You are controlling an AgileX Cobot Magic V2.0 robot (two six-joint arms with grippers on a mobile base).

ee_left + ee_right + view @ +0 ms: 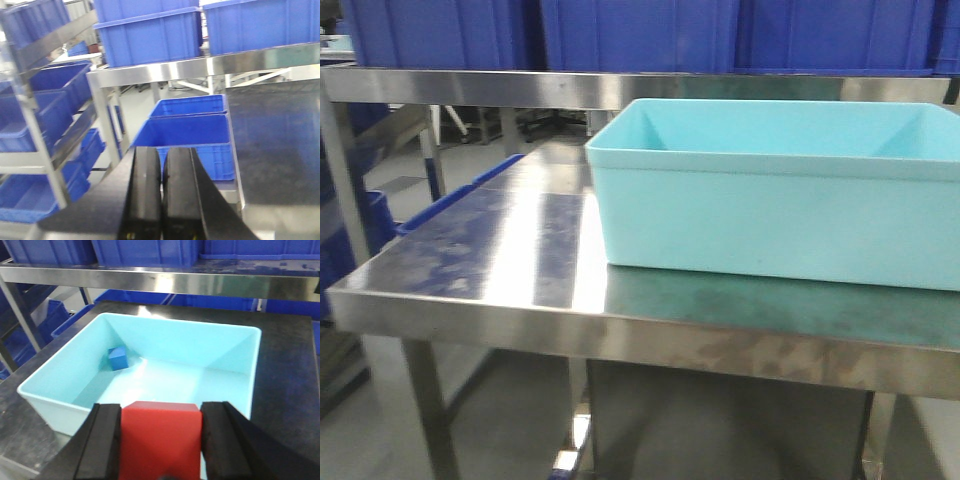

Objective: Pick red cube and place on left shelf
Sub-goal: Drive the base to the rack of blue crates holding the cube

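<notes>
The red cube [160, 445] is clamped between the black fingers of my right gripper [161, 408], which is shut on it and hangs above the near rim of a light-blue bin [45, 400]. In the left wrist view my left gripper [162, 150] is shut, its pads pressed together with nothing between them. It faces the left shelf [36, 131], a steel rack with sloped levels carrying blue crates [45, 92]. Neither gripper shows in the front view.
A small blue cube [118, 359] lies in the bin's far left corner. The bin [770, 190] stands on a steel table [500, 250]. A steel shelf rail [520, 88] with large blue crates [640, 30] crosses above the table's back. More blue crates [187, 132] sit beside the table.
</notes>
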